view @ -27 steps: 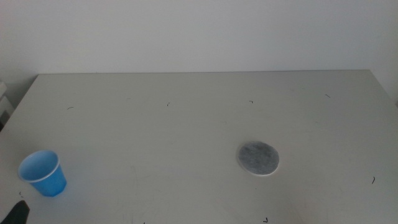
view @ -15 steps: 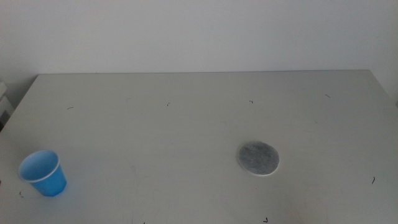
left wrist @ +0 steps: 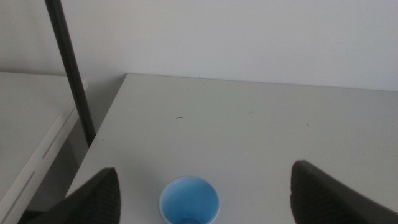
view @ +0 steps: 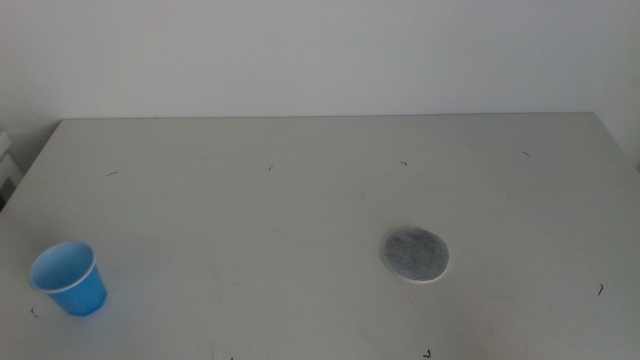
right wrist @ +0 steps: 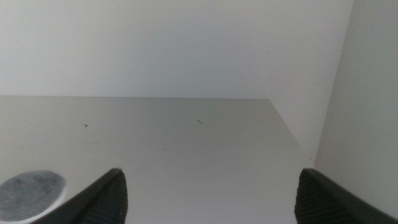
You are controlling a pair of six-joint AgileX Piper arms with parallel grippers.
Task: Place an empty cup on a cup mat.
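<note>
The cup is seen upright and empty on the worktop, well apart from the cup mat, on the left arm's side of it. The left gripper is held with its jaws wide apart, well higher than the cup. The right gripper is likewise spread, near the mat.

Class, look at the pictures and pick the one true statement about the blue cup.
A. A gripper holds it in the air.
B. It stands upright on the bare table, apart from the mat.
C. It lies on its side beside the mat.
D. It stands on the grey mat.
B: the cup stands upright on the bare table, well apart from the cup mat, with no gripper touching it.
</note>
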